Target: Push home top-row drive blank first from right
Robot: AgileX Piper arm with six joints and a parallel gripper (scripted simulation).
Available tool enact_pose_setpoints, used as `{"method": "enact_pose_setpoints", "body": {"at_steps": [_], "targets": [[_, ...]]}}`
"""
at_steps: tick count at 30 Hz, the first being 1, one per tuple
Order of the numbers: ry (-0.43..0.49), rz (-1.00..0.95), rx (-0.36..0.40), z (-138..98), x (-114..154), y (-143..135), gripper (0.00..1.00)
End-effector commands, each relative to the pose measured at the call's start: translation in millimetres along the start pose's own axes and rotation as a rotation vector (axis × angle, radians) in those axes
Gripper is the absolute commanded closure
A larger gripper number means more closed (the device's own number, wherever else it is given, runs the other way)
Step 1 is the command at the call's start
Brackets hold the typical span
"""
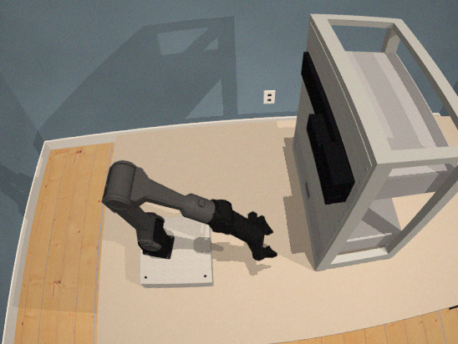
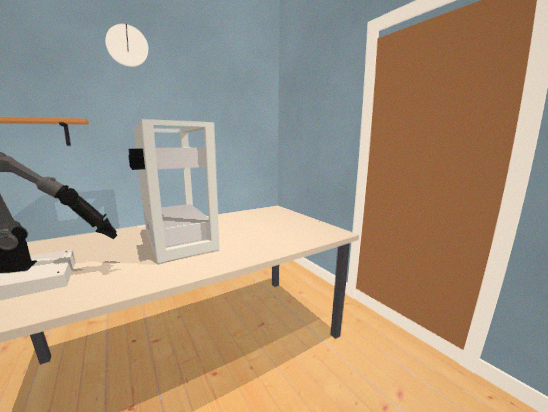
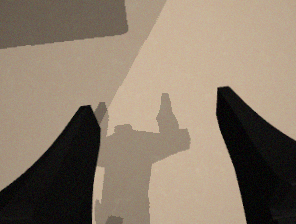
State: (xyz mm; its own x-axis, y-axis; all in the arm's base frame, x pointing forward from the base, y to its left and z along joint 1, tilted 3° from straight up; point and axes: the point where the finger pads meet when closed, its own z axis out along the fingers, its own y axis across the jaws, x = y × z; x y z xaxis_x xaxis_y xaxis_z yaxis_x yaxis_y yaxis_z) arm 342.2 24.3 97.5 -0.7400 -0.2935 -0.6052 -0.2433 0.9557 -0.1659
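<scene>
Black end effector (image 1: 267, 240) is hanging wide (gripping nothing) over the worktop (image 1: 251, 301), apart from the rack (image 1: 378, 164)

Beige table (image 2: 260, 235) w/ dark legs carries white rack (image 2: 214, 150) & arm's white base plate (image 1: 196, 273), well apart

Blue-grey walls (image 2: 225, 100) enclosing the room, a round white clock (image 2: 126, 45) hanging high, plank floor (image 2: 250, 360) glowing warm, beige table (image 2: 260, 240) standing on dark legs, brown door (image 2: 445, 165) sitting in a white frame, white outlet (image 1: 269, 97) showing on the wall.
</scene>
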Motion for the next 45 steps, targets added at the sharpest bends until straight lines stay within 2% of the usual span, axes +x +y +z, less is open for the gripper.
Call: {"method": "enact_pose_setpoints", "body": {"at_steps": [1,45], "targets": [[-0.001,0.0,0.0,-0.2,-0.5,-0.1,0.0],[-0.006,-0.011,0.005,-2.5,-1.4,0.3,0.0]]}}
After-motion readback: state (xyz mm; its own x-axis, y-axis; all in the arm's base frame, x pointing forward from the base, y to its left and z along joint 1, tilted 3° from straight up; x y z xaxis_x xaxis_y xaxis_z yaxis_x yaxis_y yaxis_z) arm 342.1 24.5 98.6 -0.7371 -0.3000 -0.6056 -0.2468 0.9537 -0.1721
